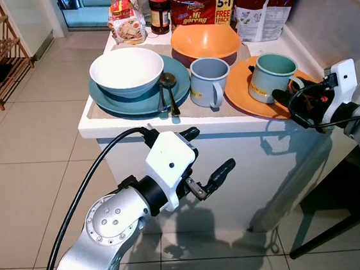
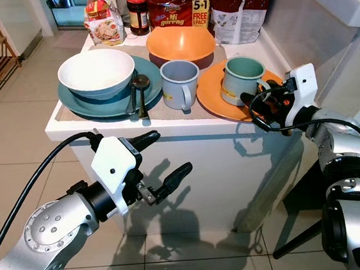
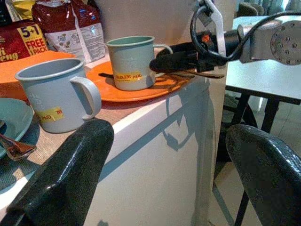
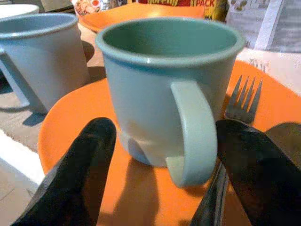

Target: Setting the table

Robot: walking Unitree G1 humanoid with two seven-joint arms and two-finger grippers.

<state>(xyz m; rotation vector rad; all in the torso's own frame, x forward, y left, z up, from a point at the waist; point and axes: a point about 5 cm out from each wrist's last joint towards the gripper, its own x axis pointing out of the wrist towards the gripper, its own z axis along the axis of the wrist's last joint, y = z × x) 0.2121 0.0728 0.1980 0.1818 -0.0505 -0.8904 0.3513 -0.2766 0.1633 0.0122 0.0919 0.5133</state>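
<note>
Fingers of the right tool spread around the pale green enamel mug's handle on the round orange plate at the white worktop edge; left tool apart below.

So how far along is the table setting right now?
Done: white bowl and spoons sit on the blue plate; green mug and a fork on the orange plate. In hand: right hand open around the green mug's handle. Left: grey mug and orange bowl unplaced; left hand idle.
</note>
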